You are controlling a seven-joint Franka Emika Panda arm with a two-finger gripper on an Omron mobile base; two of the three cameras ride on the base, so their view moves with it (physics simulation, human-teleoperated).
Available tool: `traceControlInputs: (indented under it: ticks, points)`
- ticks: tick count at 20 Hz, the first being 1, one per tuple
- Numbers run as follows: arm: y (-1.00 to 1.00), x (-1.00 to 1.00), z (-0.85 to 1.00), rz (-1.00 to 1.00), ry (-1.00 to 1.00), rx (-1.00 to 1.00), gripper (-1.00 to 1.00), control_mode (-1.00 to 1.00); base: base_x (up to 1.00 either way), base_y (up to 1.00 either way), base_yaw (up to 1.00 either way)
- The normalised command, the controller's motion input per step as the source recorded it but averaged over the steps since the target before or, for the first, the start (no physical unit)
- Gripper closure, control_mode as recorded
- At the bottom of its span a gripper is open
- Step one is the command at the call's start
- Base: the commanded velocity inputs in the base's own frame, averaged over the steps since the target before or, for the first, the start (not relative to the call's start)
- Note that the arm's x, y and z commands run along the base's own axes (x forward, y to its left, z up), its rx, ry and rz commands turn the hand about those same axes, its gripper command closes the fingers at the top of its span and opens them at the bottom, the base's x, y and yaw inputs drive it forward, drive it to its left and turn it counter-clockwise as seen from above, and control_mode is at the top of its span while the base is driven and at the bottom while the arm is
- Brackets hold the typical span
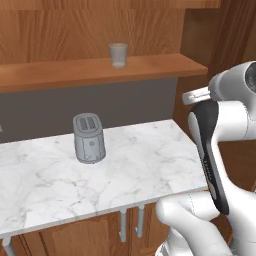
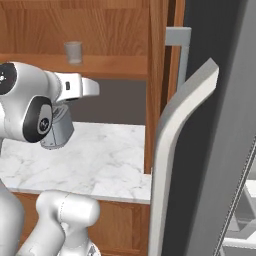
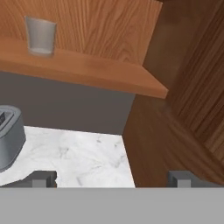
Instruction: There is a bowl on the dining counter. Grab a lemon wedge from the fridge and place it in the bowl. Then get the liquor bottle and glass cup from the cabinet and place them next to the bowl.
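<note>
Two finger tips of the tool [image 3: 111,178] stand wide apart, holding nothing, well below the glass cup [image 3: 40,36].

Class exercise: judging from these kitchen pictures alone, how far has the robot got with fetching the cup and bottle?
Done: nothing can be confirmed from these pictures. In hand: nothing; the tool is open and empty, facing the cabinet. Left: the glass cup stands untouched on the wooden shelf, above the marble counter with the toaster. It has yet to be grasped and carried away.
</note>
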Motion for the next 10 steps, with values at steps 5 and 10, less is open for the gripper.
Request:
traceControlInputs:
  ticks: [5,10]
  points:
    - [0.07,0.0,0.01,0.02,0.0,0.03,-1.0,-1.0,0.19,0.27,0.04]
    - [0.63,0.29,0.53,0.23,0.0,0.05,-1.0,-1.0,0.0,0.0,0.0]
